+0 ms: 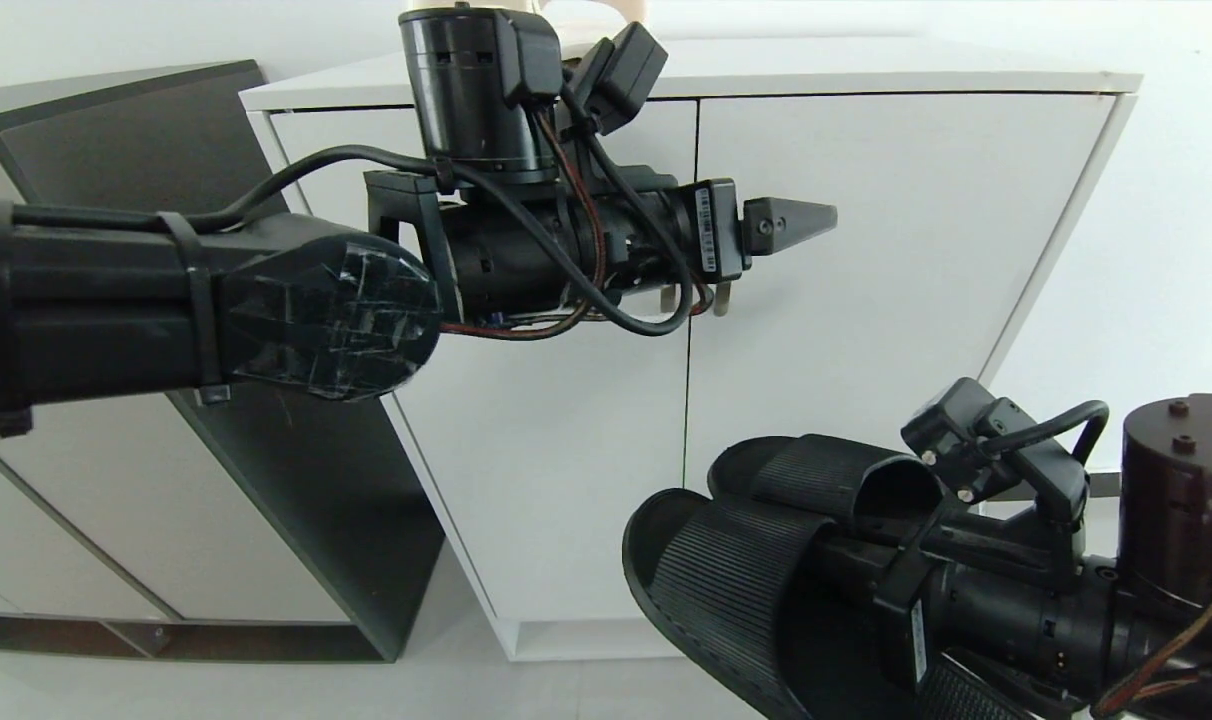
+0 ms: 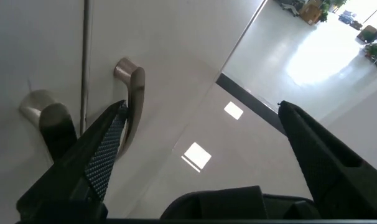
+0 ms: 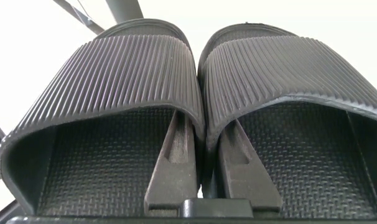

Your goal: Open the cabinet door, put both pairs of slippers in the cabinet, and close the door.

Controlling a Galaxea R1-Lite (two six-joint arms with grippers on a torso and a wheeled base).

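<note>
The robot's left gripper (image 2: 204, 107) hangs in front of the white cabinet (image 1: 866, 250), level with the upper part of its two doors, which are shut. Its fingers (image 2: 101, 155) are spread wide apart and hold nothing. In the left wrist view, one fingertip sits just beside a curved metal handle (image 2: 132, 93) next to the seam between the doors. A second handle (image 2: 45, 112) is on the other side of that seam.

Lower down, before the cabinet's right-hand door, the right gripper (image 3: 207, 149) holds a pair of black ribbed slippers (image 1: 726, 580) clear of the floor (image 1: 566, 690). The right wrist view looks in from the heel ends. One finger reaches into each slipper, and the two are closed on the inner walls, pressing the slippers side by side with the toes pointing away from the wrist.

A dark grey cabinet with pale doors stands to the white cabinet's left. The pale, glossy floor runs under the cabinet and catches bright patches of light in the left wrist view.
</note>
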